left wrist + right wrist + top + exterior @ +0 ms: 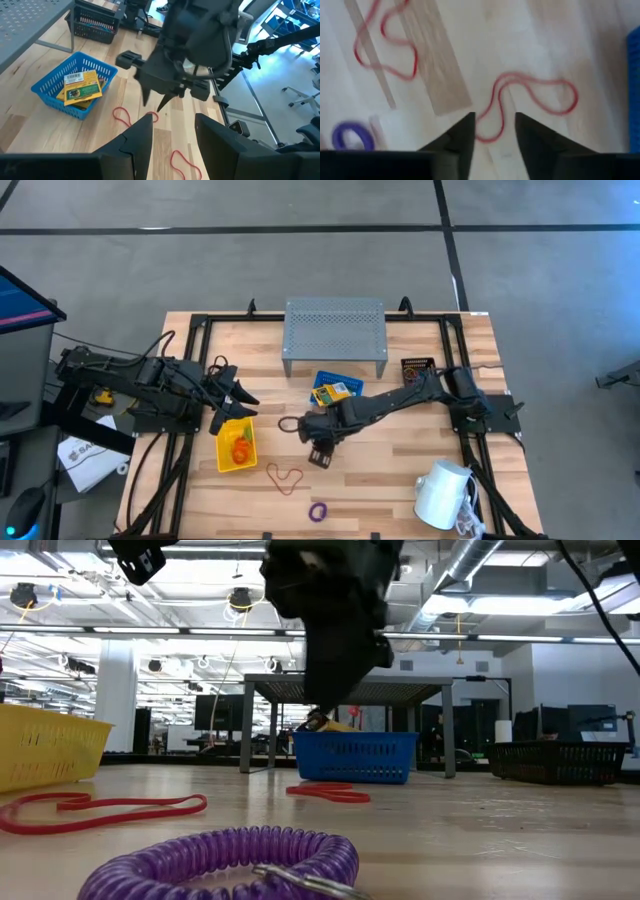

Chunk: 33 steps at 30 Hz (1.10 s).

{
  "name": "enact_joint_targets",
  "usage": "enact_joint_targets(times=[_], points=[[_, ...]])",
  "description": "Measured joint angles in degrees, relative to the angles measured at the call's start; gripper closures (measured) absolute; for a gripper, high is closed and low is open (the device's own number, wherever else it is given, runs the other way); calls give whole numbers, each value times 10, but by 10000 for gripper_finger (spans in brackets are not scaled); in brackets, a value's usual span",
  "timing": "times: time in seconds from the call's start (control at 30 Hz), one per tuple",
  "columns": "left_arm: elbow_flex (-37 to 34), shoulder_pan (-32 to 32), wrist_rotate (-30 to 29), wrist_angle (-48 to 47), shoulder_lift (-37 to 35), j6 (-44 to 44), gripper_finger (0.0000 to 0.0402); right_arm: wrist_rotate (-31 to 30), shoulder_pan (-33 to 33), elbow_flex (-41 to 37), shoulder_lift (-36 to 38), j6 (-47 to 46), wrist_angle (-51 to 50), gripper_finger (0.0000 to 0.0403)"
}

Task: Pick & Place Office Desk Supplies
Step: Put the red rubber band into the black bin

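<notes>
My right gripper (494, 131) hangs open over the middle of the table, fingers pointing down. It is just above a red loop (532, 92) that lies flat on the wood, and one end of the loop shows between the fingertips. The low view shows the fingers (320, 718) clear of the table. A second red loop (284, 476) and a purple coil (318, 511) lie nearer the front edge. My left gripper (172, 145) waits open and empty above the yellow bin (236, 448), which holds orange and green loops. The blue bin (333, 390) holds yellow packets (80, 87).
The grey perforated riser (335, 330) stands at the far middle, just behind the blue bin. A black mesh bin (418, 367) sits to its right. A white mug (443, 493) stands at the near right corner. Bare wood lies between the loops and the mug.
</notes>
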<state>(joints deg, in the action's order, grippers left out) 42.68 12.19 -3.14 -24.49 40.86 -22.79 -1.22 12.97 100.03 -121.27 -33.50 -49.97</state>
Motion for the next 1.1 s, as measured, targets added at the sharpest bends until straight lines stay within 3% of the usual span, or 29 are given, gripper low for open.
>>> enact_joint_targets(times=[0.13, 0.23, 0.77, 1.1], points=[[0, 0, 0, 0, 0, 0, 259, -3, -8, -7, 1, -11, 31, 221], [0, 0, 0, 0, 0, 0, 259, -3, -8, -8, 0, -15, 36, 214], [0, 0, 0, 10, -1, 0, 259, 10, 1, -5, -63, 12, 80, 279], [0, 0, 0, 24, -4, -1, 259, 31, -3, -3, -104, 37, 90, 255]])
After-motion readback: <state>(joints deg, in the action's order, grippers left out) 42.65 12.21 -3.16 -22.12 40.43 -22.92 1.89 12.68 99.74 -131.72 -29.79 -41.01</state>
